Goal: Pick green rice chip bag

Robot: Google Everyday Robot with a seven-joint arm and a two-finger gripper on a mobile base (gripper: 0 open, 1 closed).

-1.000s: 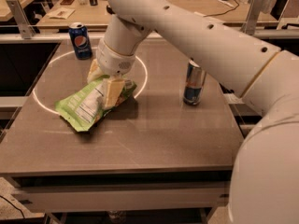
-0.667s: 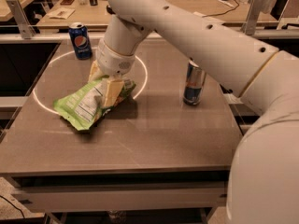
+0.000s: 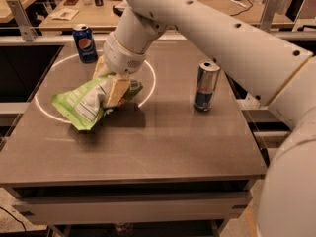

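The green rice chip bag is a crumpled lime-green foil bag with a white label panel. It is at the left middle of the table, over a white ring marking. My gripper comes down from above onto the bag's right end. Its tan fingers are closed on the foil there. The bag's right end is bunched up between the fingers, and its left end hangs low with a shadow under it. The arm hides part of the bag's far side.
A blue Pepsi can stands at the table's back left. A slim silver-blue drink can stands right of centre. The brown table has a front edge close to the camera. Cluttered desks stand behind it.
The bag and gripper have shifted slightly up and to the left. The bag's shadow shows more underneath. The cans have not moved.
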